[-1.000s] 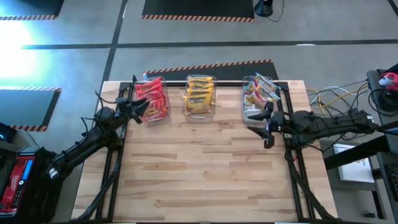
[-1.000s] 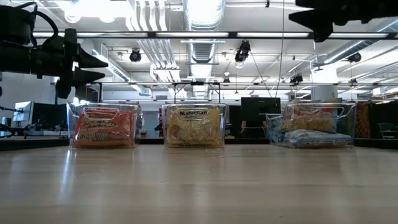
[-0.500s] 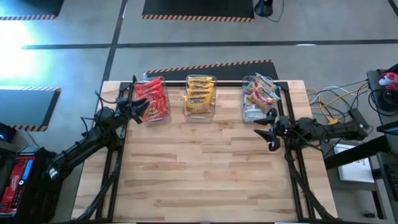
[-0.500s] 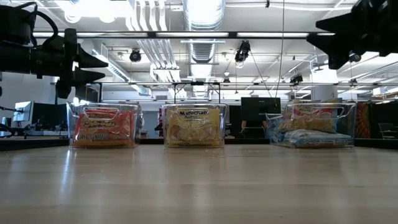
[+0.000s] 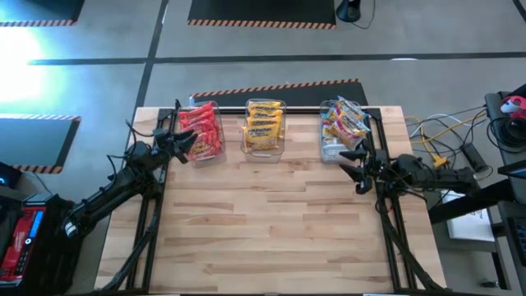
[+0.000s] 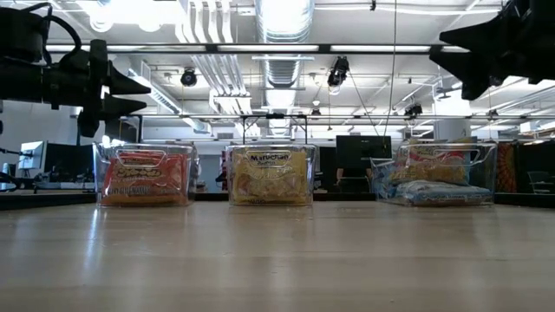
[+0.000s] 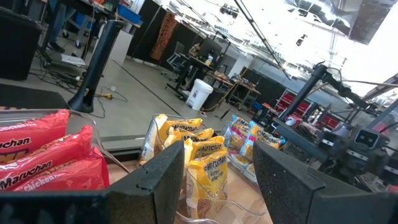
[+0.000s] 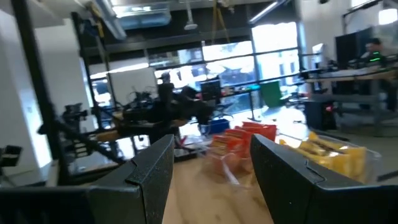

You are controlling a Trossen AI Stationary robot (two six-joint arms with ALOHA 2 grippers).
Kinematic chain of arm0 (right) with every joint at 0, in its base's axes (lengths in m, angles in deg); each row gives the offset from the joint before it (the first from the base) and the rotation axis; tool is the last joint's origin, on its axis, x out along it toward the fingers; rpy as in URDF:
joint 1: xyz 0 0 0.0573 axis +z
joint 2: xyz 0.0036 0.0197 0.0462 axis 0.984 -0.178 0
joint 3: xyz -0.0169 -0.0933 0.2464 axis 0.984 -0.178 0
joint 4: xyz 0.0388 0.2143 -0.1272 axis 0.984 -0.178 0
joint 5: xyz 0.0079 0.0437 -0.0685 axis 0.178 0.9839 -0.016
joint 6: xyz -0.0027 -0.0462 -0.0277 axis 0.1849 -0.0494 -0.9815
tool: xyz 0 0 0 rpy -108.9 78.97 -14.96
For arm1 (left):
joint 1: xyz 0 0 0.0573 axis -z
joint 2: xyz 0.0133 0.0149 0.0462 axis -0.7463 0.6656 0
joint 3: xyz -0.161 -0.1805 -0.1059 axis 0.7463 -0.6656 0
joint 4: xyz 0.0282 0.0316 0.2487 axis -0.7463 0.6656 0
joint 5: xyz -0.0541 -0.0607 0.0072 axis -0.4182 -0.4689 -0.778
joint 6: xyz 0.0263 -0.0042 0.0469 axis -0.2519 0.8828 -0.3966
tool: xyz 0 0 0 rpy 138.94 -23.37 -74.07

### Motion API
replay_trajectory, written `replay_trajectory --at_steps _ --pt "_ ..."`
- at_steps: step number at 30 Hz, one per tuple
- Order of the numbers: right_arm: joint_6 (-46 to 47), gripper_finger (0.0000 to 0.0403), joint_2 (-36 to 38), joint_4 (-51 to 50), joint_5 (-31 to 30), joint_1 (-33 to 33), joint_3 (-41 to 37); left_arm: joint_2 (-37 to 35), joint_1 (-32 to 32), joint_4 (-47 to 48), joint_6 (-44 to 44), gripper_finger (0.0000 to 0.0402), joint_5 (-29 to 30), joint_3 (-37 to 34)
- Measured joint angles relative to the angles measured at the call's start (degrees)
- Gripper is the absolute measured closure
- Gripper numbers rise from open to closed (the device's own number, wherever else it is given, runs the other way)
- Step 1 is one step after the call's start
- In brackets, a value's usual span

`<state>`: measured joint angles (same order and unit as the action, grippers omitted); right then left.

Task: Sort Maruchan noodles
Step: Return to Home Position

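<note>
Three clear bins stand in a row at the table's far edge. The left bin [image 5: 202,131] holds red Maruchan noodles [image 6: 144,178], the middle bin [image 5: 264,128] yellow-orange packets [image 6: 269,178], the right bin [image 5: 341,131] pink-yellow multicoloured packets [image 6: 434,184]. My left gripper [image 5: 182,141] hovers level beside the red bin, open and empty. My right gripper [image 5: 354,164] hangs open and empty just in front of the right bin, above the table.
The wooden table top [image 5: 271,222] lies bare in front of the bins. Cables and equipment [image 5: 460,140] sit off the table's right side; the arm frames run along both side edges.
My right gripper has drawn back toward the table's right edge and come down, turning a little, from beside the right bin; most of this happened early in the second. Its fingers stay open. The left arm keeps still.
</note>
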<state>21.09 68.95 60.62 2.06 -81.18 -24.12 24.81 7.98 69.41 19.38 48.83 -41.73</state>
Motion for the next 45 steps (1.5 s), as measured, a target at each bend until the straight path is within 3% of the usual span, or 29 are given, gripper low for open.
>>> replay_trajectory --at_steps 10,40,45 --pt "-0.4 0.0202 -2.9 -0.1 -0.1 -7.2 0.0 0.0 0.0 0.0 0.0 0.0228 0.0 0.0" --pt "-0.6 0.0202 -5.0 -0.2 -0.1 -7.2 0.0 0.0 0.0 0.0 0.0 0.0228 0.0 0.0" --pt "-0.6 0.0202 -5.1 -0.2 -0.2 -4.9 0.0 0.0 0.0 0.0 0.0 0.0228 0.0 0.0"
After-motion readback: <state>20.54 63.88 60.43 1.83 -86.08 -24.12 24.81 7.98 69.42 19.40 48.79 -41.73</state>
